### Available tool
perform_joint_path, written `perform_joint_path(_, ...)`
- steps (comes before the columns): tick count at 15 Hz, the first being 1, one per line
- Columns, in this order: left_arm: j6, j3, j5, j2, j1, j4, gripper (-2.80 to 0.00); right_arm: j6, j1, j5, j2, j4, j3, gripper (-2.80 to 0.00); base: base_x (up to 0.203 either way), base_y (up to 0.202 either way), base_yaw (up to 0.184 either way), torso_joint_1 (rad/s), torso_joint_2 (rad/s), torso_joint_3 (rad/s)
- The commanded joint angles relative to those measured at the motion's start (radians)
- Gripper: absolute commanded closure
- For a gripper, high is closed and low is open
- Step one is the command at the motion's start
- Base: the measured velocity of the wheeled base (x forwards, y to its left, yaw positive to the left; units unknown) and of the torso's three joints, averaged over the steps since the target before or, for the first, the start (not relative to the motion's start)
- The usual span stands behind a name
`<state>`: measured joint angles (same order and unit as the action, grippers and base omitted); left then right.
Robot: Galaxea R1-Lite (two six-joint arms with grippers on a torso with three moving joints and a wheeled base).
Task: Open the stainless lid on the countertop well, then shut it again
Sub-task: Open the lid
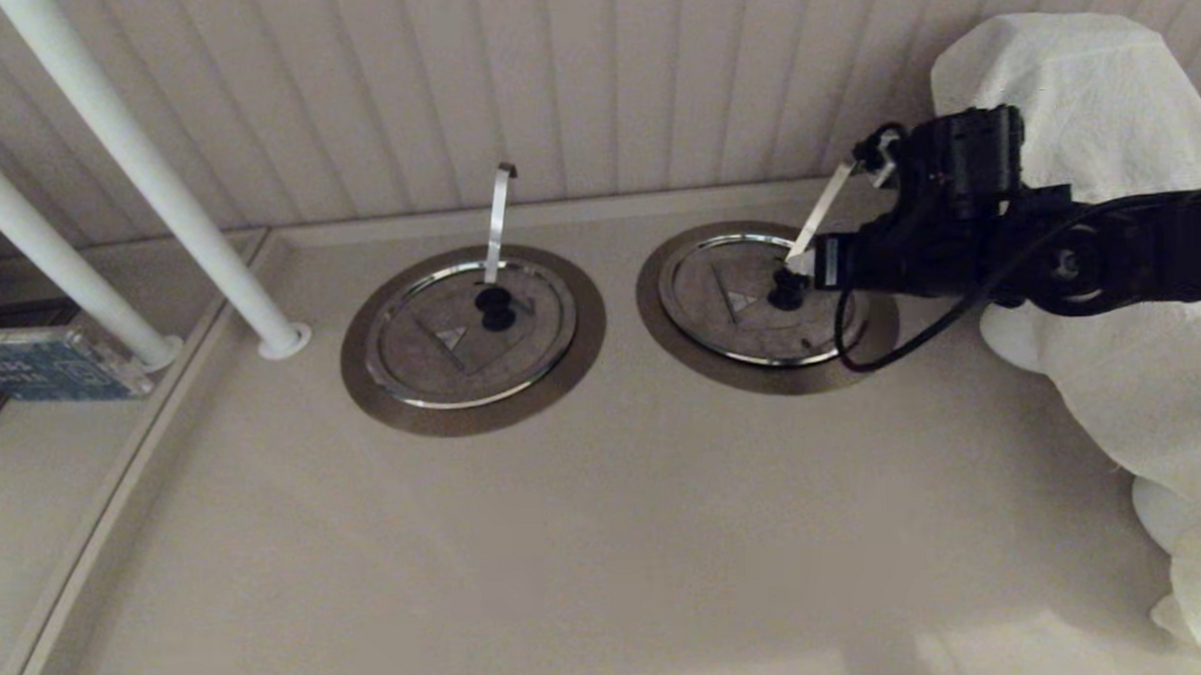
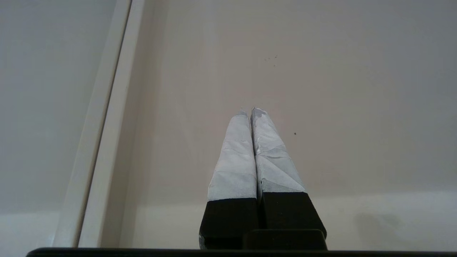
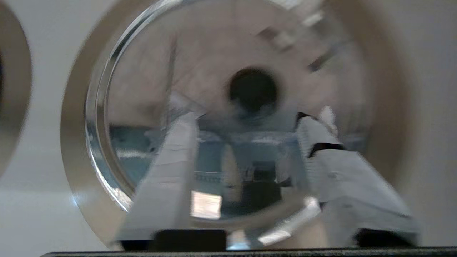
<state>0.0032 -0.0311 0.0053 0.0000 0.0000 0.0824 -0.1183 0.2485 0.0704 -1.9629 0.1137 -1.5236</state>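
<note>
The stainless lid (image 1: 729, 308) lies flat in the right countertop well, whose dull-brown ring (image 1: 660, 310) shows around it. Its black knob (image 1: 786, 289) sits near the centre, and a flat steel utensil handle (image 1: 824, 210) leans up from it toward the wall. My right gripper (image 1: 803, 265) reaches in from the right, open, with its white-taped fingertips just short of the knob. In the right wrist view the lid (image 3: 200, 64), knob (image 3: 253, 89) and ring (image 3: 76, 117) fill the picture, with the open right gripper (image 3: 250, 119) straddling the space below the knob. My left gripper (image 2: 250, 111) is shut over bare counter.
A twin lid (image 1: 441, 343) with an upright hooked handle (image 1: 498, 221) sits in the left well. Two white poles (image 1: 156, 183) stand at the left, next to a blue box (image 1: 42, 365). A white cloth (image 1: 1111, 360) covers the right side. The panelled wall rises behind.
</note>
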Motion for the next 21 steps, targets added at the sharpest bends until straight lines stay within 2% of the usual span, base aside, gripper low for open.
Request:
perform_joint_path(1, 0.000, 0.000, 0.001, -0.001, 0.000, 0.000, 0.00, 0.000, 0.029, 0.023, -0.062, 0.072, 0.019, -2.80, 0.000, 0.000, 0.000, 0.000, 0.00, 0.000)
perform_joint_path(4, 0.000, 0.000, 0.001, 0.000, 0.000, 0.000, 0.00, 0.009, 0.047, 0.101, -0.103, 0.265, 0.062, -2.80, 0.000, 0.000, 0.000, 0.000, 0.00, 0.000)
perform_joint_path(7, 0.000, 0.000, 0.001, -0.001, 0.000, 0.000, 0.00, 0.025, 0.047, 0.151, -0.102, 0.379, 0.078, -2.80, 0.000, 0.000, 0.000, 0.000, 0.00, 0.000)
perform_joint_path(10, 0.000, 0.000, 0.001, 0.000, 0.000, 0.000, 0.00, 0.029, 0.048, 0.179, -0.105, 0.393, 0.086, -2.80, 0.000, 0.000, 0.000, 0.000, 0.00, 0.000)
perform_joint_path(21, 0.000, 0.000, 0.001, 0.000, 0.000, 0.000, 0.00, 0.020, 0.043, 0.175, -0.173, 0.393, 0.077, -2.80, 0.000, 0.000, 0.000, 0.000, 0.00, 0.000)
